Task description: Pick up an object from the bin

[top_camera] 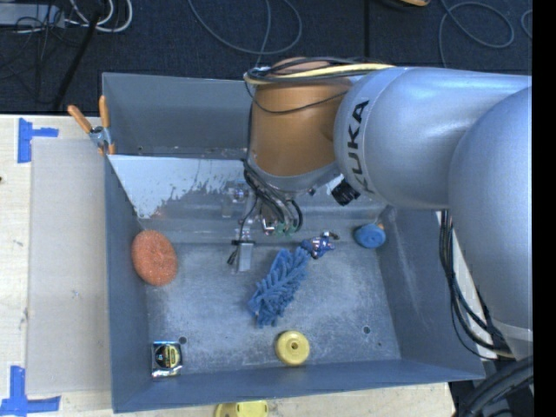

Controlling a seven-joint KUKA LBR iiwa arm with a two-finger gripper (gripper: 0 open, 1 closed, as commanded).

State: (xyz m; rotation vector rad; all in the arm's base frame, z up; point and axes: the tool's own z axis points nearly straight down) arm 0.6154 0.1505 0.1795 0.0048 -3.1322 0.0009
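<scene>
The end effector (241, 252) hangs low inside the bin (200, 315), a little left of its middle and toward the far side, pointing down at bare grey floor. I cannot tell whether it is apart or together, since it shows as a narrow metal piece below a tangle of small cables. Nothing can be seen held in it.

Just to its right lies the nearest thing, a blue shaggy cloth (278, 287). It is a long, ropy bundle stretched on a slant, its far end close beside the end effector and its near end pointing toward the near-left. Whether the two touch is unclear; they look just apart.

At the cloth's far-right tip sits a small purple and silver trinket (320, 245), too small to identify. Further right, near the right wall, is a small blue round piece (371, 235).

Near the cloth's lower end, toward the near wall, a yellow disc (293, 347) with a hole in its centre lies flat. Well to the left of it, in the near-left corner, is a black and yellow tape measure (167, 357).

Against the left wall, about level with the end effector and well apart from it, rests an orange-red round scrubber (155, 257).

Above the end effector rises the wrist with its orange cover (291, 120), and the thick silver arm (434, 137) comes in from the right, covering the far-right part of the bin.
</scene>
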